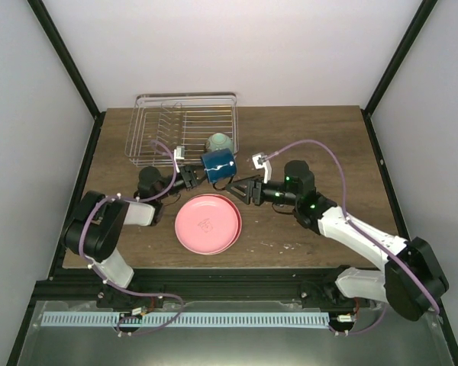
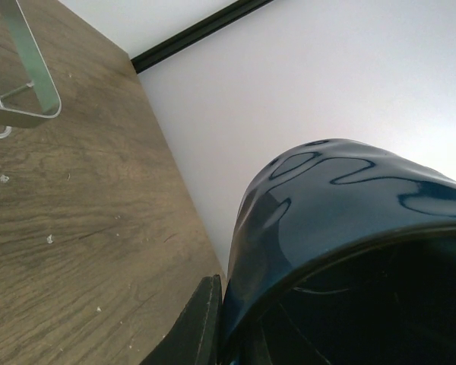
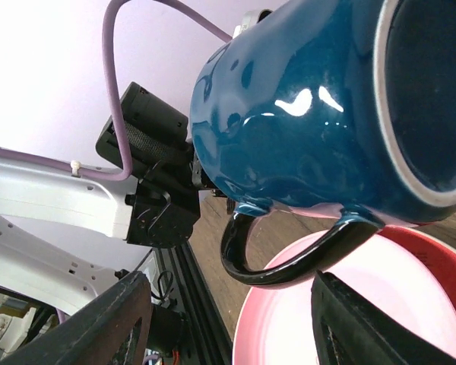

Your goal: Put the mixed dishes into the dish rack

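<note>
- Passing the dark blue cup (image 1: 218,164) from my left claw to my right, by my judgement; it hangs on its side over the table (image 1: 305,137), just off the rack's near right corner.
- Next move: close my right claw on the cup's handle, then let go with my left.
- My left claw (image 1: 195,177) is clamped narrow on the cup; my right claw (image 1: 240,187) stands half open, holding nothing.

light: bright, even | shadows: faint on my tabletop (image 1: 305,137) | glare: white spots on blue cup (image 3: 304,99) | focus: my right pincer (image 3: 232,319) soft, close to lens
</note>
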